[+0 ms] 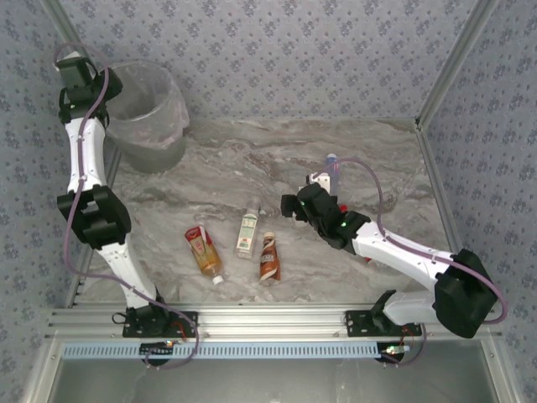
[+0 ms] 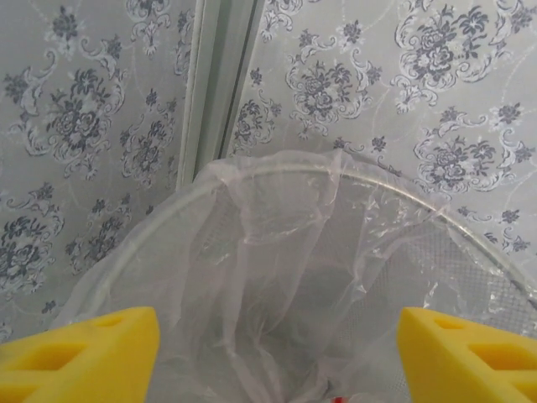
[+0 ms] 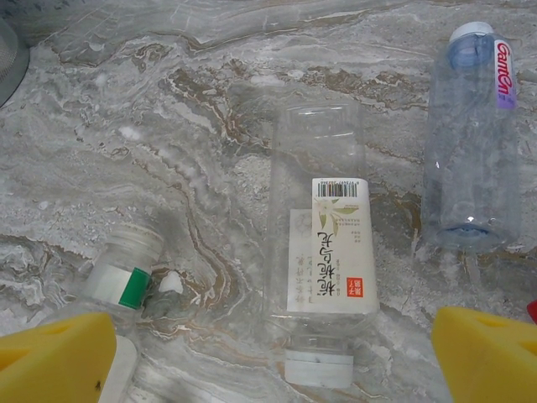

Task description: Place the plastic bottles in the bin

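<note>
The bin (image 1: pixel 149 117), grey with a crinkly clear liner (image 2: pixel 285 252), stands at the table's far left corner. My left gripper (image 2: pixel 277 357) hangs open over its mouth, with nothing between its yellow fingers (image 2: pixel 84 353). A speck of red (image 2: pixel 340 398) shows deep in the liner. My right gripper (image 3: pixel 277 369) is open low over a clear bottle with a white label (image 3: pixel 323 252) that lies flat, cap toward me. A clear bottle with a blue-tinted cap (image 3: pixel 474 143) lies to its right and a green-banded bottle (image 3: pixel 122 273) to its left. Two more bottles lie mid-table: amber (image 1: pixel 204 252), brown-white (image 1: pixel 268 256).
The right arm (image 1: pixel 394 248) stretches across the table's right half. Patterned walls and metal posts (image 2: pixel 214 84) close in the table behind the bin and on both sides. Bare marble (image 1: pixel 252 168) lies between the bin and the bottles.
</note>
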Motion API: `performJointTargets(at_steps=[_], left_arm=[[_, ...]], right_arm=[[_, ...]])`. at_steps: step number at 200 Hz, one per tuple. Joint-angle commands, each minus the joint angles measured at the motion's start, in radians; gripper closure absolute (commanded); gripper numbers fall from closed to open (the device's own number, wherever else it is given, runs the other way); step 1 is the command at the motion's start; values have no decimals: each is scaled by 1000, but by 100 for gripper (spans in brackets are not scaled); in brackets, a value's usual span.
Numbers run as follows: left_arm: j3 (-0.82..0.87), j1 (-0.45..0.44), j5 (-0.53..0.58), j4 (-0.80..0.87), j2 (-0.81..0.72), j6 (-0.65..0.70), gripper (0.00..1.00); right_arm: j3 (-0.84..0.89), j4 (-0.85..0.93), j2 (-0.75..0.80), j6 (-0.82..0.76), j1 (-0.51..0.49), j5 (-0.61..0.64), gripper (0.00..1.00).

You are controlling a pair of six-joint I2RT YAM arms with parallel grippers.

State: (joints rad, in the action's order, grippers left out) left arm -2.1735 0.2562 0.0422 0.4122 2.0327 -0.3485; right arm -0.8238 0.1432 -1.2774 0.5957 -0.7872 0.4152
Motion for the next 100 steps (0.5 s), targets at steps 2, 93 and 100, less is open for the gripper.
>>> performJointTargets(at_steps=[2, 93, 100], left_arm=[[-87, 8, 3, 95, 27, 2, 20], [-137, 6, -104, 139, 8, -33, 1], [-139, 4, -119, 140, 3, -31, 1]], right_arm=[[-35, 22, -11, 22, -9, 16, 1], [-20, 22, -10, 26, -9, 51, 1], [-16, 18, -10, 27, -9, 52, 1]])
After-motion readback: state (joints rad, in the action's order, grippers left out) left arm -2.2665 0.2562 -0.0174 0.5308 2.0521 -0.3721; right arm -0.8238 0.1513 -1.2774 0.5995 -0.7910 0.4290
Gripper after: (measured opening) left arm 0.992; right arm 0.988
